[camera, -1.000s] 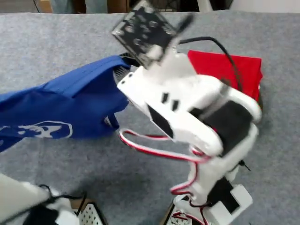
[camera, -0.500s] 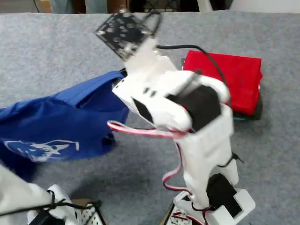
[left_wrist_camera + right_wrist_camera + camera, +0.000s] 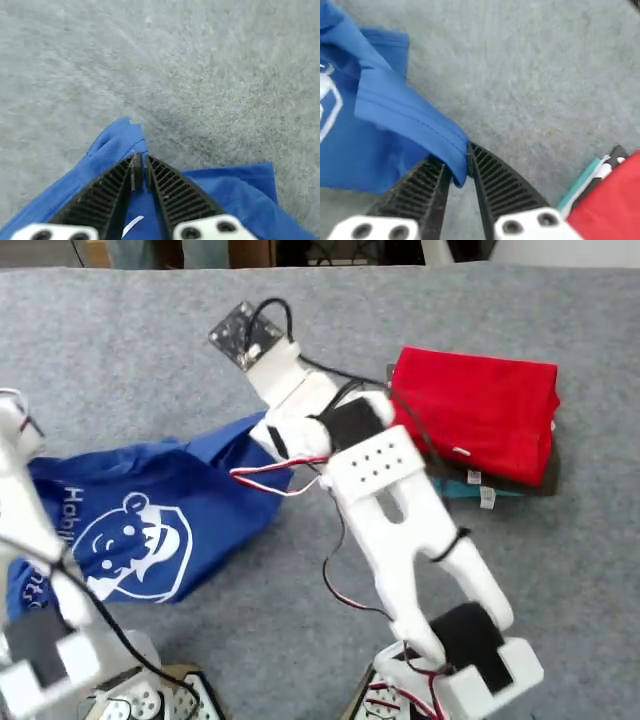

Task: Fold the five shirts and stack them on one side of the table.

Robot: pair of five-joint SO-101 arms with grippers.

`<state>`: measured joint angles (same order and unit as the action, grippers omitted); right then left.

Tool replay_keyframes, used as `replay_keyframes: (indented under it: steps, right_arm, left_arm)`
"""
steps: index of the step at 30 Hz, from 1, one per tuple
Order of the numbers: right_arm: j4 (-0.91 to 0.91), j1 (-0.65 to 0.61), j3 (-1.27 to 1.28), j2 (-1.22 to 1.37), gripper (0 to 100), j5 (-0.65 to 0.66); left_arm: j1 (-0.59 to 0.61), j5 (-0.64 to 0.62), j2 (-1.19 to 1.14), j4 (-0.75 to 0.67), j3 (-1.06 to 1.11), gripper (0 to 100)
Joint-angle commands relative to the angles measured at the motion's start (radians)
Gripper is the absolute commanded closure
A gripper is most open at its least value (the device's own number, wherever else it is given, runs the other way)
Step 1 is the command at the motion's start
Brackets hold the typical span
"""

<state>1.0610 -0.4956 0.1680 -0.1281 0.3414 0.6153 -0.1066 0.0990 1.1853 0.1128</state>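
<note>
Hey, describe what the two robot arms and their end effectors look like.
The right arm and left arm have white shells with black motor blocks. Red-and-white wires loop beside the right arm. The left end effector and right end effector have black ribbed fingers on white bases.

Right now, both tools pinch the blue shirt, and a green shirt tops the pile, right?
Almost. The left tool and right tool do pinch the blue shirt, but the top shirt on the pile is red, not green; see the high view.
</note>
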Motion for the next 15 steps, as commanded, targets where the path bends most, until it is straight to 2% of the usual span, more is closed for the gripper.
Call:
replay_keyframes:
  steps: [1,9,15]
  right_arm:
    - [-0.17,0.051,0.036,0.068,98.5,0.0]
    - [-0.361,0.147,-0.108,0.424,98.5,0.0]
    - [-0.373,0.189,-0.364,0.713,98.5,0.0]
  left_arm:
    - [-0.051,0.002,-0.187,-0.025,-0.185,97]
    - [-0.148,0.002,-0.703,0.049,-0.748,97]
    - [-0.194,0.002,-1.042,0.163,-1.236,97]
